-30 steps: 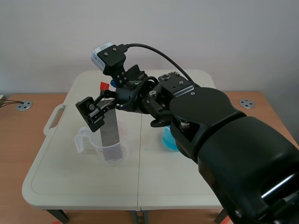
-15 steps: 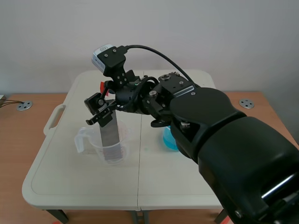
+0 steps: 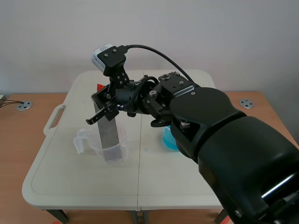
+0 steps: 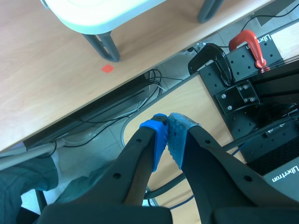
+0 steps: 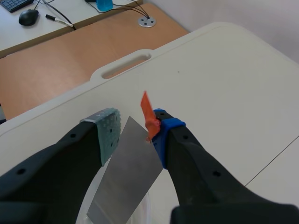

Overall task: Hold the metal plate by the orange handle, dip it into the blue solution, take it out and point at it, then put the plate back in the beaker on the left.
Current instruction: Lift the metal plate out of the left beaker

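The metal plate point(image 3: 109, 135) is standing nearly upright in the clear beaker point(image 3: 93, 145) on the counter's point(image 3: 70, 177) left side, with its orange handle point(image 5: 148, 116) sticking up at the top. The right fingers point(image 5: 108, 129) are sitting apart on either side of the plate's top, the blue-padded one touching the handle. The blue solution point(image 3: 167, 139) is showing partly behind the right arm. The left fingers point(image 4: 161, 140) are pressing together on nothing, well away from the plate.

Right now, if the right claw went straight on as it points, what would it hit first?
Most likely the metal plate, which stands in the clear beaker, inside the open right claw, with its orange handle beside the blue pad. Depth is unclear.
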You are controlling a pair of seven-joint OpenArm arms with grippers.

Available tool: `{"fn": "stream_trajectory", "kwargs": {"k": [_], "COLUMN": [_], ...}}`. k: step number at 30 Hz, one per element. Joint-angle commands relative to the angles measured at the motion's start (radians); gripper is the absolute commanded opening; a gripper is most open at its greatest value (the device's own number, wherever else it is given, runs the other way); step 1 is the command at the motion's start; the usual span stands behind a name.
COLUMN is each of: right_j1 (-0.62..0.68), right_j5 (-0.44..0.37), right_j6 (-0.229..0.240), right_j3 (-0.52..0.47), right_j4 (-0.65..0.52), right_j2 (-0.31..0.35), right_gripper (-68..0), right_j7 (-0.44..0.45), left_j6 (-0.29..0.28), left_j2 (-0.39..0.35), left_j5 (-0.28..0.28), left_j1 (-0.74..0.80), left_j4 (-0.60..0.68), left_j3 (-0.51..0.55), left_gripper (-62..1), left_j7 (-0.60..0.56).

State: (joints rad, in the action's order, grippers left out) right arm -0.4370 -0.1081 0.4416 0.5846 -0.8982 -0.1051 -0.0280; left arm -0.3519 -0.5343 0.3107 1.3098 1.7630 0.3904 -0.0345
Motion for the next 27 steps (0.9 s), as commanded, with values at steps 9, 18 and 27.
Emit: {"fn": "stream_trajectory", "kwargs": {"k": [9,18,27], "right_j1": [-0.031,-0.005,0.086], "right_j5": [-0.007,-0.008,0.029], "right_j6": [0.001,0.133,0.136], "right_j3": [0.000,-0.001,-0.002], "right_j4": [-0.010,-0.043,-0.177], "right_j2": [-0.001,0.053,0.110], "right_gripper": [-66.3,-66.2,-66.2], "right_j7": [0.030,0.142,0.215], "left_j6": [-0.003,-0.003,-0.003], "left_j2": [0.007,0.007,0.007], "left_j5": [0.006,0.006,0.006], "left_j1": [0.000,0.000,0.000], "left_j4": [0.012,0.012,0.011], "left_j3": [-0.003,-0.003,-0.003], "left_gripper": [-59.4,-59.4,-59.4], "left_j7": [-0.013,-0.013,-0.013]}}
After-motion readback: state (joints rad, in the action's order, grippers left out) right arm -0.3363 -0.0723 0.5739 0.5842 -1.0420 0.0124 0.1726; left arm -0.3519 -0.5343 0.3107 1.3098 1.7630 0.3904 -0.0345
